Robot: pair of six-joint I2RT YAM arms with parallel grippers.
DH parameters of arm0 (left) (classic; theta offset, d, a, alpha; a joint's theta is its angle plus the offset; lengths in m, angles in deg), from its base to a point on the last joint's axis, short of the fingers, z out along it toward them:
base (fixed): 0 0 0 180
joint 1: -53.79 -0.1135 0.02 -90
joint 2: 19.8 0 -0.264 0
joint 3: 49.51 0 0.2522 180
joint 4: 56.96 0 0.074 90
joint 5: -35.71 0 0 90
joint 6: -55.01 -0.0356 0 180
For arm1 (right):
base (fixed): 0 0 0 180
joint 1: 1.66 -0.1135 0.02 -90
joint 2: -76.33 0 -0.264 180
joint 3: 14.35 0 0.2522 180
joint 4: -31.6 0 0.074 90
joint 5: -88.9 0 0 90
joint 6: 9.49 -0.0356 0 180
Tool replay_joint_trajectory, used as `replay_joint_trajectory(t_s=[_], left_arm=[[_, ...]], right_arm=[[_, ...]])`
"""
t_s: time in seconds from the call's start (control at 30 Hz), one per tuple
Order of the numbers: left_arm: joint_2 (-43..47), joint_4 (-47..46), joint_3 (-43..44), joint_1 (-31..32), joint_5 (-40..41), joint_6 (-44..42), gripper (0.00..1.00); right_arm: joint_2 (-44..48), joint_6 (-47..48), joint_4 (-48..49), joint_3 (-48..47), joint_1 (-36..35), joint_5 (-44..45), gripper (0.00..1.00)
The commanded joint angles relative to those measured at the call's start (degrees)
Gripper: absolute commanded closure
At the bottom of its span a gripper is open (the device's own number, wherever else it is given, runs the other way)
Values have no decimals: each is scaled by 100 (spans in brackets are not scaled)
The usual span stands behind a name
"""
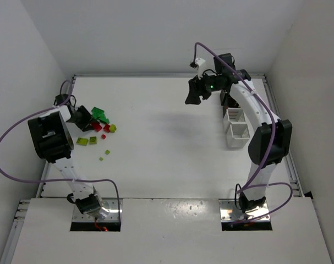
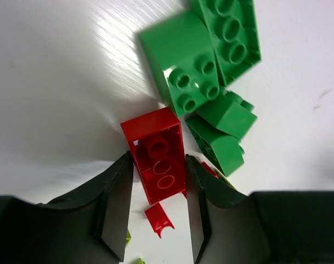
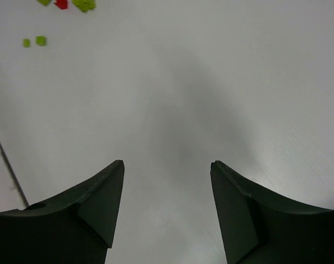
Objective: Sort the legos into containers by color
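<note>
left gripper [image 2: 158, 162] clamps a red brick [image 2: 154, 144] by its long sides, lower centre of the left wrist view; green bricks [image 2: 211, 66] crowd just upper right of it. right gripper [image 3: 167, 176] spread, holding nothing, above the table [image 3: 211, 82]. white bins [image 1: 236, 127] at right of the top view.

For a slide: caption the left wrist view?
Left gripper straddles an upside-down red brick beside green bricks on the white table.
</note>
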Motion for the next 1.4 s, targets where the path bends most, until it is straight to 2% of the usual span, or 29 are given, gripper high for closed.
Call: replay_joint_trajectory(t_s=[0.0,0.17,0.33,0.47,0.63,0.7,0.93,1.17,1.37], left_arm=[[211,-49,-227,8,-573,-87,67],[606,-102,-420,254,-1311,-139,74],[993,-550,-474,448,-2128,317,86],[1108,-744,-273,755,-2331,826,86],[1169,-1156,-52,1133,-2445,1555,86],[1038,-1340,79,1440,-2446,1766,86],[608,-1991,475,1906,-2578,2392,88],[501,-2325,537,2268,-2631,2717,89],[668,-2431,309,2479,-2631,2840,89]], right_arm=[[-122,-78,100,5,-87,-994,36],[-236,-78,100,-56,-140,-1407,36],[-420,-201,276,-109,-192,-1777,36],[-631,-727,740,-337,-315,-2050,36],[-1175,-2087,1863,-714,-552,-2269,36],[-1508,-2720,2355,-978,-754,-2270,36],[-2318,-4224,3245,-1586,-1220,-1936,37],[-2574,-5026,3931,-1367,-1459,-1936,37],[-2679,-5027,3774,-1481,-1564,-1594,37]])
